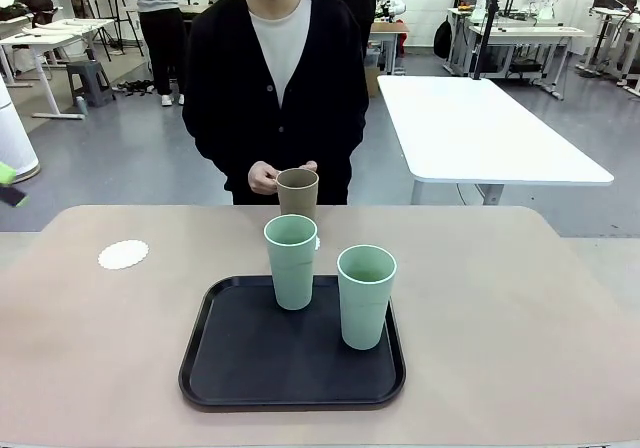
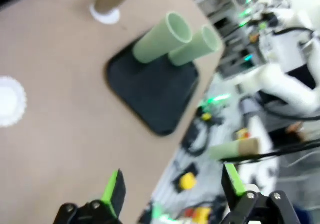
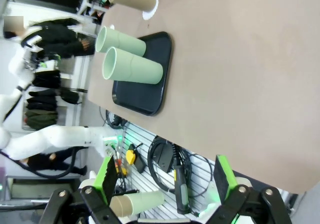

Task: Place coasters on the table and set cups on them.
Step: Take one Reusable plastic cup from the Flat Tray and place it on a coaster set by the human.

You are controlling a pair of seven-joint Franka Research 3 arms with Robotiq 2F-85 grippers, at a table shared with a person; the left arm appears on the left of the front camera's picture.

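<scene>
The far green cup (image 1: 291,261) and near green cup (image 1: 366,295) stood on the black tray (image 1: 230,368). Just behind them, the brown cup (image 1: 298,194) stood on a coaster (image 2: 106,16). A second coaster (image 1: 123,254) lay bare on the table (image 1: 500,298), left of the tray. The left gripper (image 2: 172,189) and right gripper (image 3: 165,176) hung wide open, holding nothing.

Both up in the air: left hand (image 2: 174,185) jaws spread wide, empty; right hand (image 3: 165,178) likewise, rolled sideways.
</scene>
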